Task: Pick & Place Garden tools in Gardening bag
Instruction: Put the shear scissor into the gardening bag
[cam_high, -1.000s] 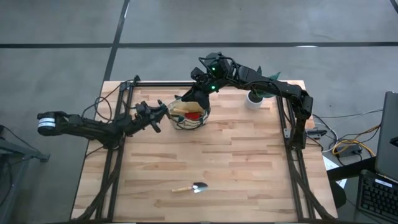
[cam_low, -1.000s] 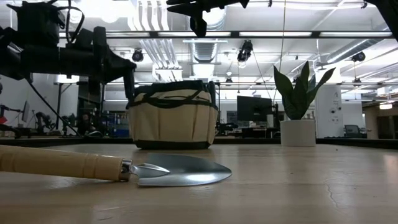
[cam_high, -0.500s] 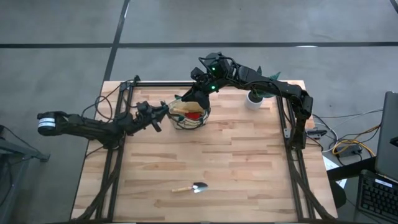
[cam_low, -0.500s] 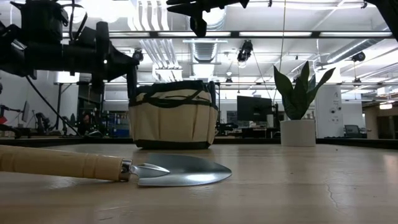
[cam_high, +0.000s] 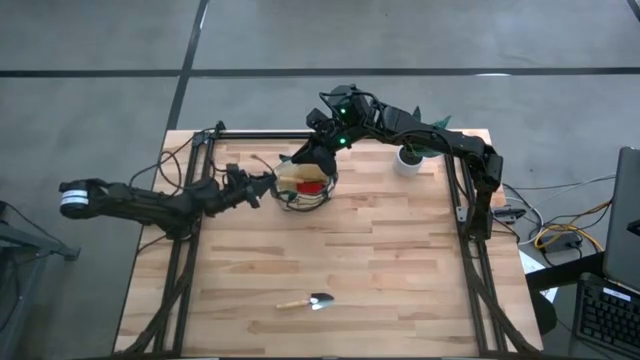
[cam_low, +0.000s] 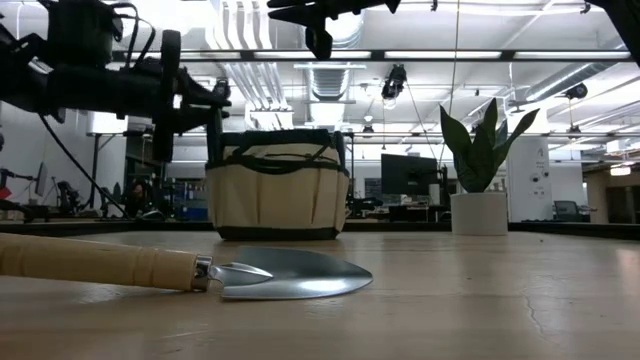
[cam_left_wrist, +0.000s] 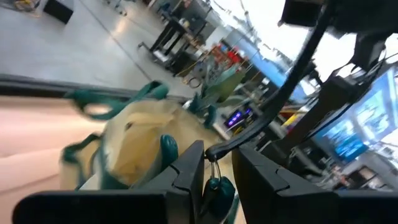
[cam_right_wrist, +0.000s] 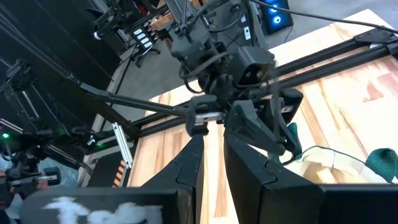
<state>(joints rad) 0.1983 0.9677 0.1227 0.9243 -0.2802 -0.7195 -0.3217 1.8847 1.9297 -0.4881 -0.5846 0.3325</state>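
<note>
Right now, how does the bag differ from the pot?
The bag is tan fabric with dark trim; the pot is plain white. The bag is wider than the pot. The bag holds a red piece; the pot holds a green plant. Both stand upright at the table's far side. The left gripper is at the bag's left rim, the right gripper over it.

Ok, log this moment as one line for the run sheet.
left pincer: part open, at gardening bag rim | right pincer: above bag | trowel: on table, unpicked
</note>
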